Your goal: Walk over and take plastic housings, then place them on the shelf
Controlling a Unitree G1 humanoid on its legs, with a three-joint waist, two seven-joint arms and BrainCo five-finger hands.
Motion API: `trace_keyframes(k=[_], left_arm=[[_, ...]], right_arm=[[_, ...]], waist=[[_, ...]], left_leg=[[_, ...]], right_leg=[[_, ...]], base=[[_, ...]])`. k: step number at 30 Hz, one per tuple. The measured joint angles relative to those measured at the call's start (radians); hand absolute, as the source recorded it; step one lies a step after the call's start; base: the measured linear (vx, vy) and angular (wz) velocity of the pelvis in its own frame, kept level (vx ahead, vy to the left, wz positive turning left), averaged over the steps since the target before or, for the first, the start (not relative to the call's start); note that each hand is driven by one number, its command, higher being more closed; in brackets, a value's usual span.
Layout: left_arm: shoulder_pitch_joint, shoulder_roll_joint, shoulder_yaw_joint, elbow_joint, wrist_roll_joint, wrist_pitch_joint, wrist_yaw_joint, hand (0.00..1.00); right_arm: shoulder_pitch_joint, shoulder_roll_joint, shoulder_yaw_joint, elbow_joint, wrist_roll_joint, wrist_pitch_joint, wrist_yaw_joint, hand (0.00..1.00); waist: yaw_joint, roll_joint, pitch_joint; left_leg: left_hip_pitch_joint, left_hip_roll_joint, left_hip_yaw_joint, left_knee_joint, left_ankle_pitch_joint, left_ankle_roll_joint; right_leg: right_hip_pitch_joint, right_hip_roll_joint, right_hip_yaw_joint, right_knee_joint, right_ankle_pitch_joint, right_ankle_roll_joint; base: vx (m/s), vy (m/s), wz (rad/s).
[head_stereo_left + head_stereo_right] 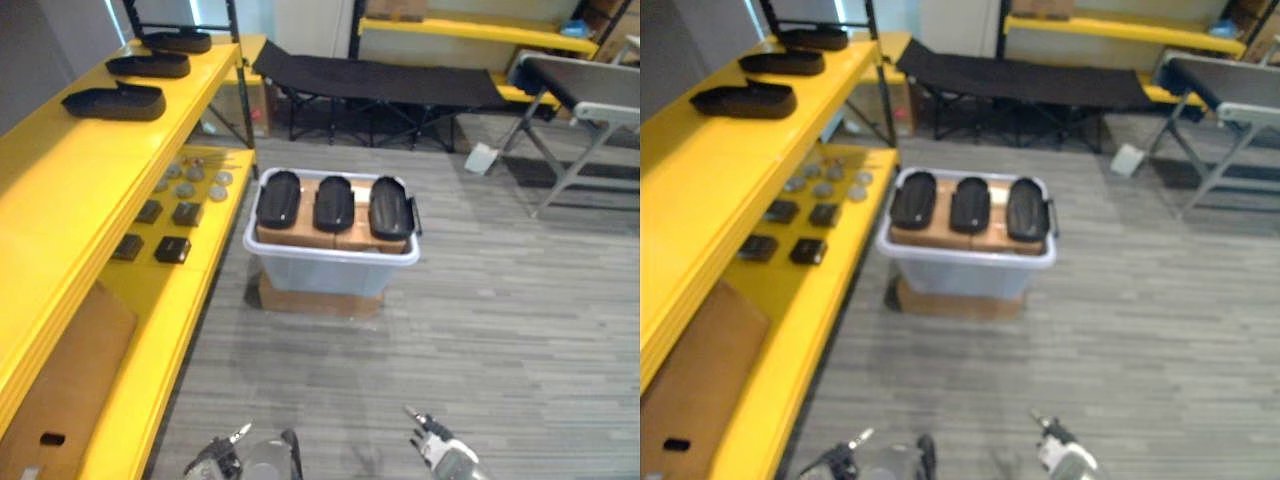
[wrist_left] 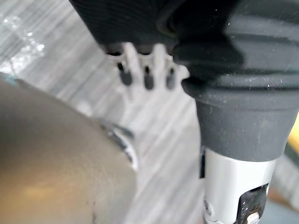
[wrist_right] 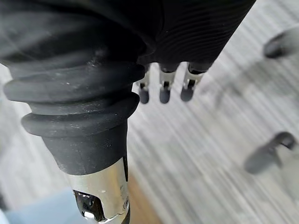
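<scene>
**Approach step: housings ahead, both hands free**

We are at the walking step of the task. Our left hand (image 1: 222, 457) and our right hand (image 1: 432, 447) hang low at the near edge of the eye views. In the left wrist view the fingers (image 2: 148, 70) are straight and a little apart, and past them we see the grey floor (image 2: 159, 140). In the right wrist view the fingers (image 3: 164, 91) are the same, straight and holding nothing.

Three black plastic housings (image 1: 334, 203) lie side by side well ahead of the fingers, about midway between the two hands. They rest on brown cardboard (image 1: 300, 238) inside a pale bin (image 1: 330, 268) that stands on the floor. Far to the left of the left fingers, and higher, runs the yellow shelf (image 1: 70, 190). On its top board three other housings (image 1: 115, 101) already lie in a row, and the lower board holds small grey discs and black square parts.

We judge that no housing is taken yet. The next move calls for walking forward until the bin is just before the fingers. Then we should lower a hand to one housing and close the fingers around its rounded body. The housings lie close together, so an outer one is probably the easiest to take first.
</scene>
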Motion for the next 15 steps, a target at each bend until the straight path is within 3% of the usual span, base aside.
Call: trace_keyframes(k=[4, 6, 7, 8, 10, 12, 13, 14, 15], left_arm=[[-0.021, 0.009, -0.032, 0.032, -0.005, -0.028, -0.002, 0.0], [-0.034, -0.009, -0.012, 0.03, -0.019, -0.032, -0.003, 0.0], [-0.034, -0.027, 0.018, 0.029, -0.045, -0.032, -0.005, 0.0], [-0.034, -0.04, 0.032, 0.028, -0.059, -0.03, -0.005, 0.0], [-0.035, -0.056, 0.056, 0.02, -0.084, -0.029, -0.005, 0.0], [-0.027, -0.058, 0.066, -0.01, -0.083, -0.02, -0.002, 0.0], [-0.026, -0.066, 0.066, -0.011, -0.083, -0.017, -0.001, 0.0], [-0.005, -0.103, 0.069, -0.011, -0.081, -0.001, 0.0, 0.0], [-0.003, -0.133, 0.099, -0.032, -0.07, -0.01, 0.01, 0.0]], right_arm=[[-0.011, -0.011, -0.021, -0.014, -0.005, -0.016, 0.002, 0.0], [-0.01, -0.019, -0.053, -0.03, -0.013, -0.021, -0.004, 0.0], [-0.007, -0.027, -0.055, -0.036, -0.029, -0.022, -0.005, 0.0], [-0.005, -0.031, -0.049, -0.039, -0.048, -0.022, -0.005, 0.0], [0.004, -0.03, -0.039, -0.042, -0.073, -0.02, -0.006, 0.0], [0.037, -0.026, -0.02, -0.046, -0.098, -0.017, -0.001, 0.0], [0.038, -0.029, -0.018, -0.049, -0.109, -0.02, 0.002, 0.0], [0.038, -0.054, -0.016, -0.05, -0.14, -0.012, 0.002, 0.0], [0.04, -0.078, -0.01, -0.035, -0.165, -0.009, 0.007, 0.0]], waist=[[-0.024, 0.019, 0.001], [-0.022, 0.039, 0.007], [-0.022, 0.052, -0.002], [-0.024, 0.049, -0.005], [-0.027, 0.036, -0.012], [-0.027, 0.008, -0.031], [-0.032, 0.016, -0.034], [-0.035, 0.065, -0.052], [-0.037, 0.087, -0.065]], left_leg=[[0.083, 0.023, -0.008, -0.053, -0.031, -0.034], [0.099, 0.068, -0.009, -0.028, -0.074, -0.06], [0.105, 0.101, -0.013, -0.003, -0.104, -0.084], [0.118, 0.123, -0.021, 0.018, -0.127, -0.108], [0.119, 0.146, -0.038, 0.05, -0.159, -0.14], [0.121, 0.169, -0.082, 0.089, -0.21, -0.201], [0.126, 0.186, -0.092, 0.095, -0.221, -0.213], [0.133, 0.235, -0.121, 0.112, -0.212, -0.222], [0.071, 0.264, -0.175, 0.227, -0.172, -0.206]], right_leg=[[-0.112, -0.005, -0.093, -0.216, -0.004, 0.014], [-0.165, -0.008, -0.094, -0.294, 0.052, 0.022], [-0.192, -0.011, -0.09, -0.353, 0.111, 0.023], [-0.205, -0.02, -0.084, -0.409, 0.169, 0.023], [-0.22, -0.022, -0.052, -0.444, 0.227, 0.024], [-0.223, -0.017, -0.031, -0.448, 0.263, 0.013], [-0.228, -0.016, -0.032, -0.423, 0.325, 0.051], [-0.231, 0.021, -0.066, -0.355, 0.249, 0.035], [-0.226, 0.036, -0.088, -0.313, 0.202, 0.024]], base=[[0.28, -0.013, 0.02], [0.23, -0.094, -0.02], [0.3, -0.171, 0.04], [0.33, -0.207, 0.11], [0.4, -0.32, 0.28], [0.47, -0.478, 0.42], [0.42, -0.439, 0.41], [0.4, -0.398, 0.49], [0.39, -0.391, 0.47]])
